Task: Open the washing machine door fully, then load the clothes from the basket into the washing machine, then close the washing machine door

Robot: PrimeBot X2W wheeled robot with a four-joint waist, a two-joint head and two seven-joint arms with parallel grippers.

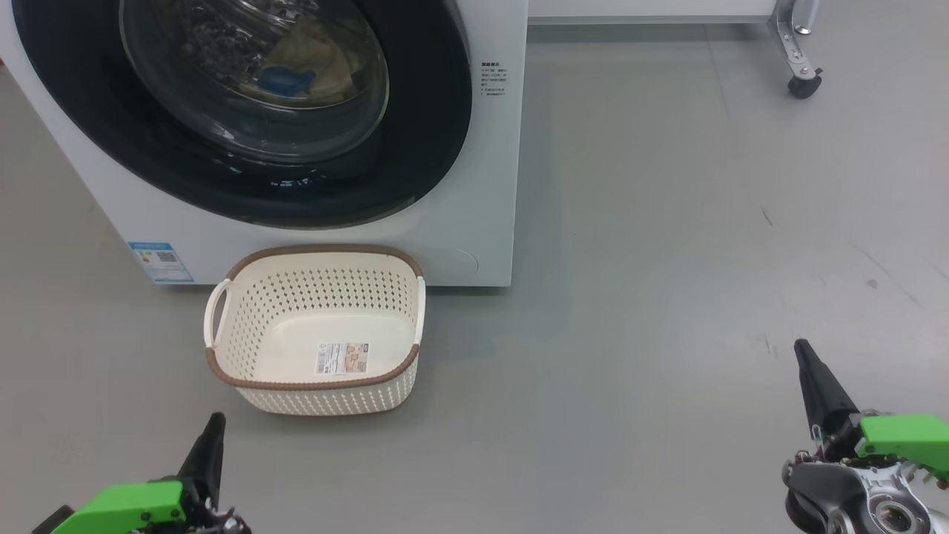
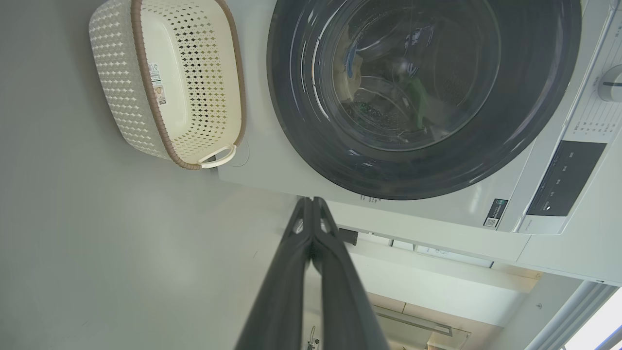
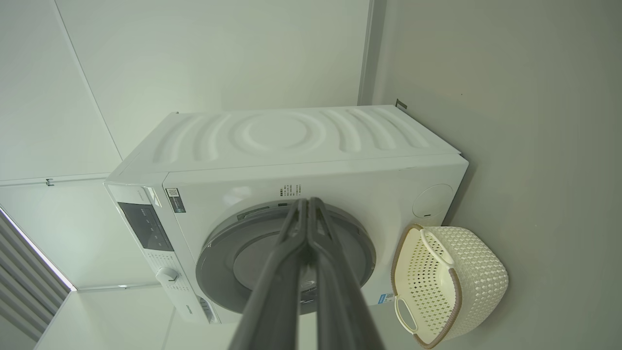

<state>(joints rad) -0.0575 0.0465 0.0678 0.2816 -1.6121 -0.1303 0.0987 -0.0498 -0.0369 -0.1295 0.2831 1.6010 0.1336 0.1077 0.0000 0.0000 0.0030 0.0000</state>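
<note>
Head view: washing machine door [image 1: 437,141] shut, clothes [image 1: 326,70] inside behind its glass; basket [image 1: 326,400] empty, just before the washing machine [image 1: 478,222].
Left wrist view: left gripper [image 2: 311,200] pinched closed, empty.
Right wrist view: right gripper [image 3: 306,200] likewise.
All steps appear complete.

Door [image 1: 419,148] shut, clothes [image 1: 326,70] inside washing machine [image 1: 493,193], empty basket [image 1: 311,386] just before it

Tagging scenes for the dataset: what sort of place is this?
Probably a laundry corner in a lab or test room: a white front-loading washing machine on a bare grey floor, a plastic laundry basket before it, and a wheeled frame's caster nearby.
</note>
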